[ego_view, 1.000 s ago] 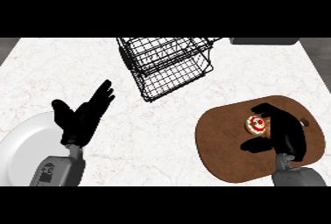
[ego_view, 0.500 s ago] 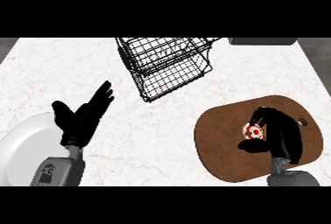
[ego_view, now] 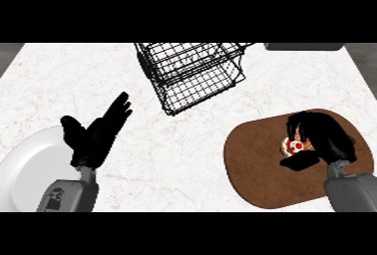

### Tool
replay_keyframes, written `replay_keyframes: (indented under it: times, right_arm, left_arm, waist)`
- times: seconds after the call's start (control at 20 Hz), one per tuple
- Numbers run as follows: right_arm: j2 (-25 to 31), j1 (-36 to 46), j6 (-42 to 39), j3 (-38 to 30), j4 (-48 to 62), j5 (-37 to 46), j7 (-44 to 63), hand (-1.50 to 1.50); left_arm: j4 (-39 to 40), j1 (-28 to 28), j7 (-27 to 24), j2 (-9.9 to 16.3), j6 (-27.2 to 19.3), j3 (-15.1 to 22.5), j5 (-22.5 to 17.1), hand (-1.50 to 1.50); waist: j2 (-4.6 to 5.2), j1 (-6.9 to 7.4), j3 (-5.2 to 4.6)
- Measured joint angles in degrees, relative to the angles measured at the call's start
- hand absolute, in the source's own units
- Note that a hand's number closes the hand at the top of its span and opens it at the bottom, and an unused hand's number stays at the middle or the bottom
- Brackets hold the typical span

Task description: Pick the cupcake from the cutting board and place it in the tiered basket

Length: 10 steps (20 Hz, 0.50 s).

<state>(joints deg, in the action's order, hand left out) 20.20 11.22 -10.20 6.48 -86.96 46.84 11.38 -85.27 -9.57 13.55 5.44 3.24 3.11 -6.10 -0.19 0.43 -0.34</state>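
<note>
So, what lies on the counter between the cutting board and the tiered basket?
In the head view, nothing: only bare white counter separates the cutting board from the tiered basket. The cupcake sits on the board, under the right hand.

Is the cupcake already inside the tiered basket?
No, the cupcake sits on the cutting board, with the right hand curled round it, apart from the tiered basket.

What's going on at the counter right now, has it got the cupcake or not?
The right hand is down on the brown cutting board, with its fingers and thumb curled round the cupcake, which sits on the board. Whether it has left the board cannot be told. The black wire tiered basket stands at the back of the counter with nothing visible in it. The left hand rests open, fingers up, over the edge of a white plate.
</note>
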Motion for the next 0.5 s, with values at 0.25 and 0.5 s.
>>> replay_keyframes:
  times: [0.25, 0.5]
  right_arm:
    - [1.3, 2.3, -9.4, -6.0, -8.0, -10.3, 1.6, 1.5]
    - [2.1, 7.6, -15.0, -13.1, -16.6, -19.3, 6.9, 1.5]
  left_arm:
    - [-0.7, 1.0, 0.4, 0.1, 0.1, -0.3, 0.0, 0.0]
    - [-0.4, 2.0, -0.6, -0.1, 0.4, -0.3, 0.1, 0.0]
  waist:
    - [-0.02, -0.64, 0.22]
    - [-0.09, -0.83, 0.26]
